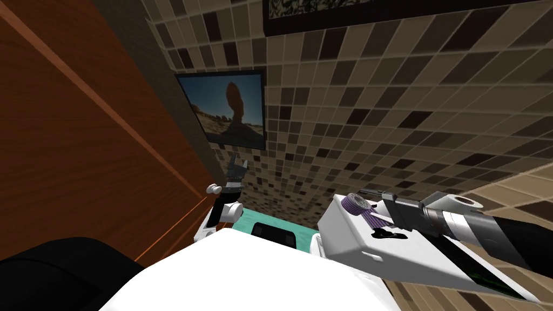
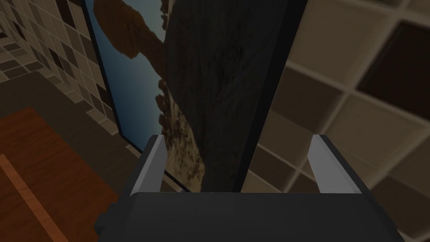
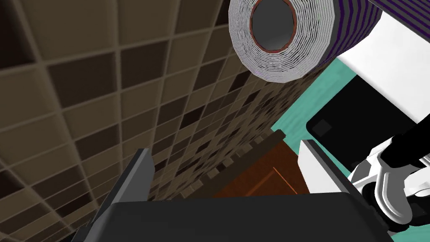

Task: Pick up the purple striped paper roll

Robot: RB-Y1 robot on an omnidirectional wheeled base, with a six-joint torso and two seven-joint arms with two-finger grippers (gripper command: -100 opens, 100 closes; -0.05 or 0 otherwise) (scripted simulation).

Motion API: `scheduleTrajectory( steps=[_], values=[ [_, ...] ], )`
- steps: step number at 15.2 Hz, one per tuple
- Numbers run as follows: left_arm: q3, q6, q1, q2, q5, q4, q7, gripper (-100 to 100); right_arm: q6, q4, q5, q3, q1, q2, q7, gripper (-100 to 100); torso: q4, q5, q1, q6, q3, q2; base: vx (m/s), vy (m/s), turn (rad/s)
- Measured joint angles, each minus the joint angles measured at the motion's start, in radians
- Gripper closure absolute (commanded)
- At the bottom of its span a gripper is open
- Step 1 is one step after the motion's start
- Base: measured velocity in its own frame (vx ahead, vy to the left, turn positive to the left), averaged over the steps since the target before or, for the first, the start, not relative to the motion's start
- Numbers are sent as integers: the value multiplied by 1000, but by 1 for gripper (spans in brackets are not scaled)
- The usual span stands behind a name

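The purple striped paper roll (image 1: 356, 204) rests on the near end of a white box-shaped fixture (image 1: 351, 243), with a strip of its paper trailing toward my right hand. My right gripper (image 1: 379, 208) reaches in from the right and is just beside the roll. In the right wrist view the roll (image 3: 289, 38) shows its white wound end and hollow core. It lies beyond the tips of my right gripper (image 3: 229, 172), off to one side of the gap. The fingers (image 3: 138, 176) stand open with nothing between them. My left gripper (image 1: 236, 167) is raised at the wall, open (image 2: 238, 166).
A brown wooden door (image 1: 81, 135) fills the left side. The tiled wall ahead carries a framed picture (image 1: 227, 108). Teal floor (image 1: 254, 221) and a black object (image 1: 275, 233) lie below. The white fixture's top (image 3: 390, 75) runs beside the roll.
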Motion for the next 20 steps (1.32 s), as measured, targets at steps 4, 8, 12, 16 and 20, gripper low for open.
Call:
scheduleTrajectory(
  steps=[4, 8, 12, 16, 20],
  values=[
    [0, 0, 0, 0, 0, 0, 0, 0, -73, 22, 82, -34, 26, -51, 28, -100, 0, 0, 1, 0, 0, -1, 42, 2, 158],
    [0, 0, 0, 0, 0, 0, 0, 0, -154, 59, 160, -55, 52, -99, 62, -100, 0, 0, 2, 0, 0, -1, 42, 22, 158],
    [0, 0, 0, 0, 0, 0, 0, 0, -236, 74, 237, -66, 90, -125, 87, -100, 0, 1, 4, 0, 0, 0, 35, 41, 139],
    [0, 0, 0, 0, 0, 0, 0, 0, -312, 83, 299, -60, 125, -141, 106, -100, 0, 1, 5, 0, 0, -1, 46, 43, 120],
    [0, 0, 0, 0, 0, 0, 0, 0, -379, 117, 334, -48, 142, -164, 133, -100, 0, 1, 4, 1, 0, 0, 46, 38, 88]
  ],
)
